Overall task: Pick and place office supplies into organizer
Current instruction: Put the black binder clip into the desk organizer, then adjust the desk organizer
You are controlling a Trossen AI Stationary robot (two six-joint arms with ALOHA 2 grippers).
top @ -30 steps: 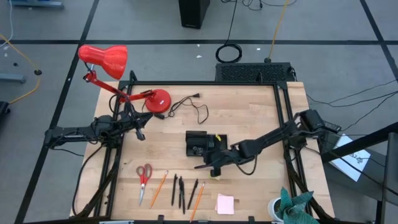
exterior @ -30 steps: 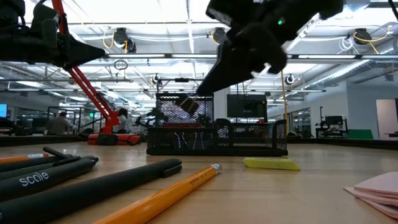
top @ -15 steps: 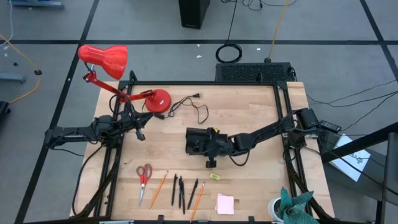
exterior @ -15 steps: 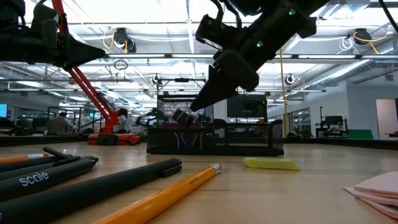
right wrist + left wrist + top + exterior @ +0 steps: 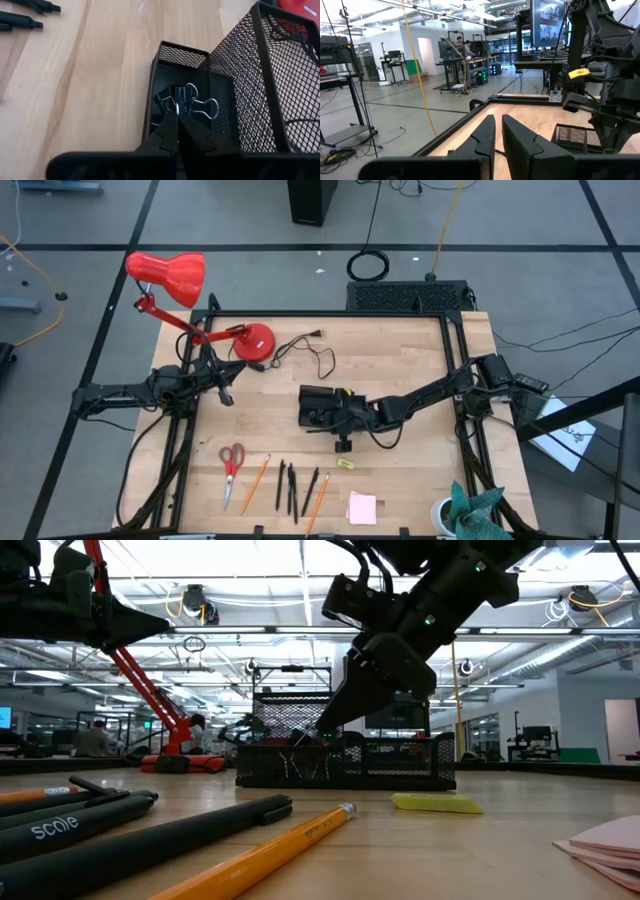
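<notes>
The organizer (image 5: 318,406), a black mesh tray with compartments, stands mid-table. My right gripper (image 5: 176,119) reaches slanting down into its low compartment (image 5: 181,57), shut on a small black binder clip (image 5: 176,97); the low view shows the gripper (image 5: 318,734) at the organizer (image 5: 400,765). Red-handled scissors (image 5: 231,463), orange pencils (image 5: 255,482), dark pens (image 5: 287,486), a small yellow item (image 5: 345,464) and a pink sticky pad (image 5: 361,507) lie flat near the front edge. My left gripper (image 5: 497,131) waits, shut, at the table's left (image 5: 228,394). My right gripper pinches the binder clip by a wire handle (image 5: 176,109), right at the fingertips. The fingers slant down from the table's right side. The clip hangs below them inside the organizer's low compartment; whether it touches the bottom I cannot tell.
A red desk lamp (image 5: 185,290) and its black cord (image 5: 312,352) occupy the far left of the table. The organizer's tall mesh section (image 5: 250,75) rises right beside the low compartment. A pot with a teal-leaved plant (image 5: 462,513) sits at the near right corner.
My right gripper has moved from near the yellow item toward the far edge, over the organizer, and sunk. The clip it carries has gone from above the organizer's rim down into the low compartment. The gripper has stayed shut.
</notes>
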